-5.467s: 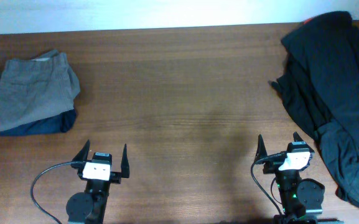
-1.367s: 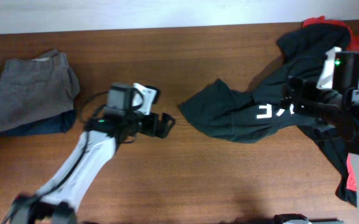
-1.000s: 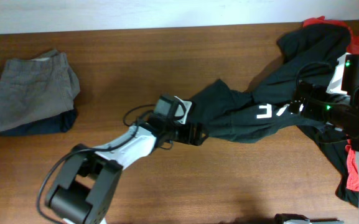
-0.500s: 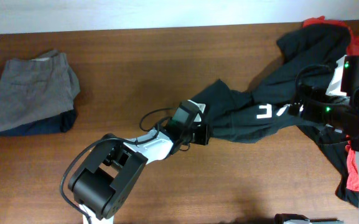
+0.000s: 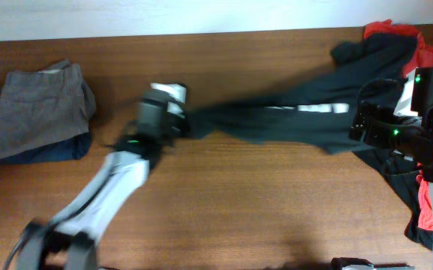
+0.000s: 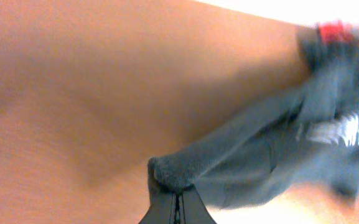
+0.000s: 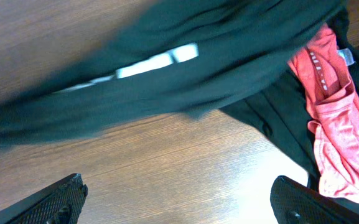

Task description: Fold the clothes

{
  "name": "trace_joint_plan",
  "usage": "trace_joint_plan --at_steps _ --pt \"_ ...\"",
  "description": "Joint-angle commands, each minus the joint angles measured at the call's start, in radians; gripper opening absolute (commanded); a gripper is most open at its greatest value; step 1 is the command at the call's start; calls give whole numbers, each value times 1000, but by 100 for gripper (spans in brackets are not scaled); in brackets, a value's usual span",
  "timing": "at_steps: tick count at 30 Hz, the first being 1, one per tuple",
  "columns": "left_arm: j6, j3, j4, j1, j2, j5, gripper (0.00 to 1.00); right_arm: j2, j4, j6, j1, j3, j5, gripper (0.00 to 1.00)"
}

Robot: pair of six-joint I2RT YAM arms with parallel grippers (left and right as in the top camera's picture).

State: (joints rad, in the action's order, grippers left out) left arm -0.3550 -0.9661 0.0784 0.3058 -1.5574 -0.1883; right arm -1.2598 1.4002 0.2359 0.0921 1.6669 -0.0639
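The clothes, a black T-shirt (image 5: 276,120) with a white print (image 5: 321,109), is stretched in a long band across the table's middle. My left gripper (image 5: 178,124) is shut on its left end. In the left wrist view the jaws (image 6: 178,194) pinch a bunched fold of the T-shirt (image 6: 170,174). The shirt's right end still lies in the dark pile at the far right. My right gripper (image 5: 362,126) hovers by that end, open. In the right wrist view its fingers (image 7: 61,196) stand wide apart over bare wood, and the T-shirt (image 7: 167,81) lies beyond them.
A red shirt (image 5: 425,206) lies within the dark pile at the right edge, also seen in the right wrist view (image 7: 328,93). Folded grey trousers (image 5: 40,109) rest on a dark blue garment (image 5: 43,150) at the far left.
My left gripper closed on the T-shirt's left edge and pulled it leftwards, stretching the cloth into a long band. The right gripper stayed open near the pile.
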Motion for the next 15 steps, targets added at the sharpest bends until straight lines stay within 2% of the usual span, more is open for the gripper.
trace_joint_plan --at_steps 1,2,3,4,5,8,10,13,15 --pt "125 0 -47 -205 110 161 0 2 -1 5 8 7 -24 99" --pt "124 0 -65 -246 110 154 1 2 0 5 8 7 -24 99" --pt "124 0 -68 -272 108 154 5 2 0 5 8 7 -24 99" --pt "124 0 -61 -315 99 151 68 2 2 5 8 7 -24 99" --pt "124 0 -43 -333 93 151 99 2 3 5 8 7 -24 99" --pt "123 0 62 -350 84 126 99 2 8 5 8 7 -24 99" --pt "121 0 173 -328 84 1 99 2 7 5 8 7 -24 99" --pt "108 0 275 -277 84 -122 99 2 7 5 8 7 -24 99" --pt "69 3 361 -190 80 -149 99 2 7 4 8 7 -24 99"
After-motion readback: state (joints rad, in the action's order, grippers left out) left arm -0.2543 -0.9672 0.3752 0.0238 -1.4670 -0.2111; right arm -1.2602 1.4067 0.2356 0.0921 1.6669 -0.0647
